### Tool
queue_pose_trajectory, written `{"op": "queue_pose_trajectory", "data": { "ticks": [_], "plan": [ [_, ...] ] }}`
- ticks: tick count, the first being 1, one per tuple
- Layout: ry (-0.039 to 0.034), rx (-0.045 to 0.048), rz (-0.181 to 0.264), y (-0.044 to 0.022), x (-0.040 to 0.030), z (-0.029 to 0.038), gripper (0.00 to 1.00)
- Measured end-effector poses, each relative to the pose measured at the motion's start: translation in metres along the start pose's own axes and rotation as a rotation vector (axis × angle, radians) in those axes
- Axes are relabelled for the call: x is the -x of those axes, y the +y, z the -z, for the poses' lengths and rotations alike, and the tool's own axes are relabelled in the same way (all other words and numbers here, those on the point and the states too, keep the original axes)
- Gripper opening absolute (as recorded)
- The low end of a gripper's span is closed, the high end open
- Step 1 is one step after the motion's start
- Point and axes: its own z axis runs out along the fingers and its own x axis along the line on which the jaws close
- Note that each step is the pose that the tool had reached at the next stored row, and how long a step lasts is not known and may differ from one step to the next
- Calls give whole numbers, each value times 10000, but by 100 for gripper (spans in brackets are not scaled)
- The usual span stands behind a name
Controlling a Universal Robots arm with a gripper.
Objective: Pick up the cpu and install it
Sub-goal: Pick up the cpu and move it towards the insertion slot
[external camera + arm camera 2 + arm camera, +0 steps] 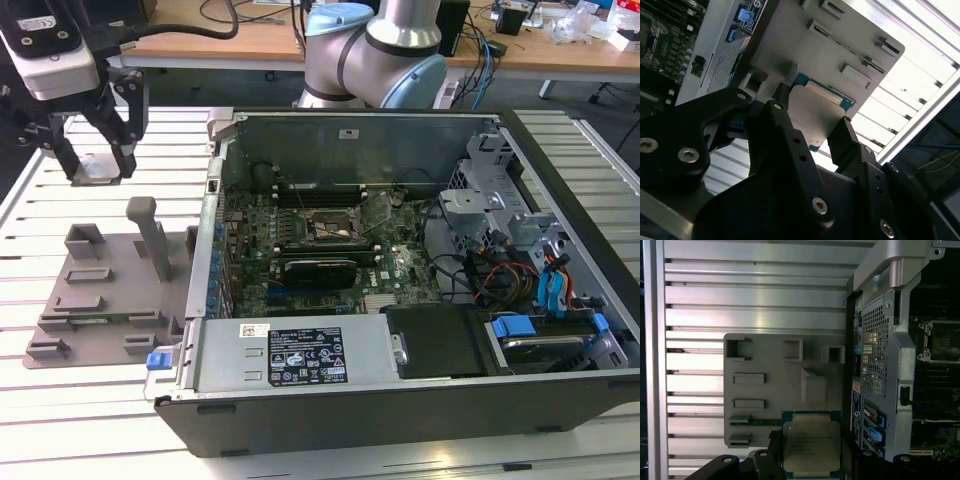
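My gripper [95, 172] hangs over the slatted table at the exterior view's far left, behind the grey plastic tray [105, 300]. It is shut on the cpu [97, 168], a flat square chip with a silver-grey top. In both wrist views the cpu [812, 115] [811, 444] sits between the two black fingers [785, 132], lifted above the tray [770, 385]. The open motherboard socket [328, 228] lies in the middle of the computer case, to the exterior view's right of the gripper, and appears as a dark frame [942, 342] in the first wrist view.
The open computer case [400, 400] fills the table's centre and right, with raised metal walls, a black card [320, 270], drive cages and cables [500, 270]. The tray carries upright posts [150, 235]. The arm's base [375, 55] stands behind the case.
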Motion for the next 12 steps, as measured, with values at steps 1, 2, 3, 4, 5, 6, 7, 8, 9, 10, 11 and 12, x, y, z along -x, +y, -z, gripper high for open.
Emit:
{"op": "queue_pose_trajectory", "data": {
  "ticks": [1,2,3,4,5,6,7,8,9,10,11,12],
  "plan": [
    [0,-2,0,0,18,-1,55],
    [0,-6,0,-1,49,-2,55],
    [0,-8,1,-2,70,-3,55],
    [0,-11,1,-2,99,-5,55],
    [0,-14,1,-3,127,-6,55],
    [-1,-20,1,-3,171,-9,55],
    [0,-25,1,-4,204,-10,55],
    [0,-27,1,-4,223,-12,55],
    [0,-31,1,-5,259,-14,55],
    [1,-36,2,-6,292,-16,55],
    [1,-40,2,-6,317,-17,55],
    [0,-42,2,-7,335,-18,55]
  ]
}}
